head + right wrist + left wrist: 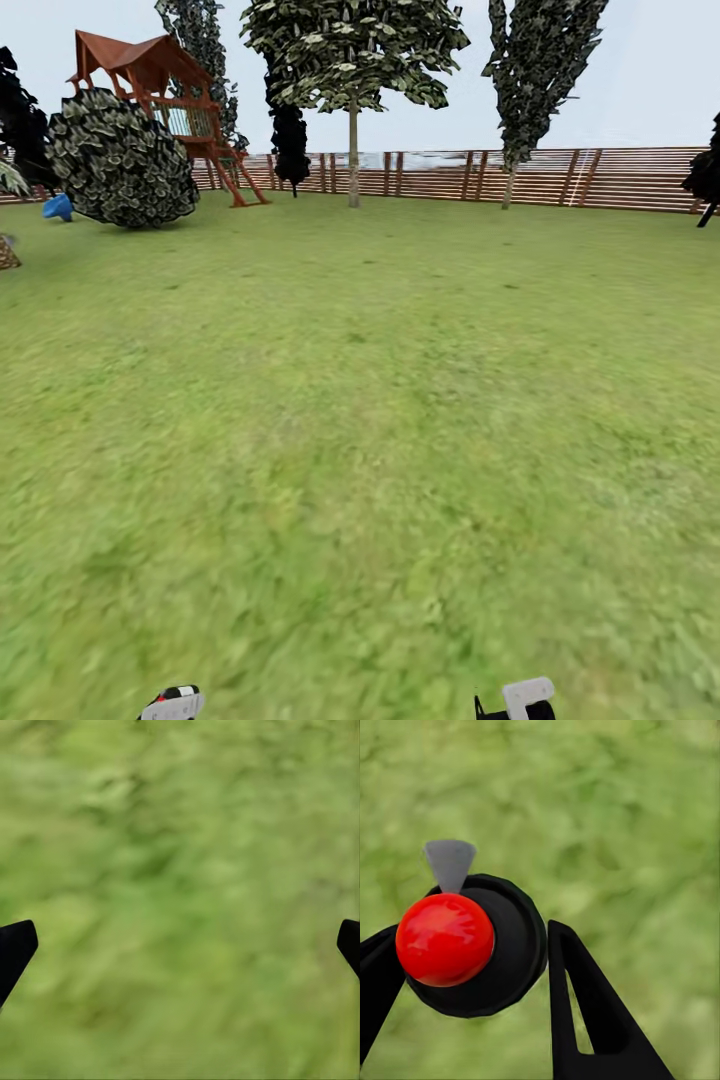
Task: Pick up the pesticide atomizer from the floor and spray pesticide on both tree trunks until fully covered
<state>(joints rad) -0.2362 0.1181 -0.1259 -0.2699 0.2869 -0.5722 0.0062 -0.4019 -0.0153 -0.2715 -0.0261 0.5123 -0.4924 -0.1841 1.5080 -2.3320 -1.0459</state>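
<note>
head: open lawn [380, 420] ahead of both arms, nothing in the way; far off, fence [600, 178], tree [352, 90], round bush [122, 158], playset [170, 100] | left wrist: left gripper [465, 967] closed on atomizer [472, 945], red top facing camera, grass beyond | right wrist: right gripper [180, 945] wide apart, empty, over grass

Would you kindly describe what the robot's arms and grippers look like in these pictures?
In the head view, just the arm ends show: white and black housings, the left with a small red mark, the right plain. In the wrist views the fingers are matte black, flat and tapering, one with a slot cut through it. No cables are visible.
</note>
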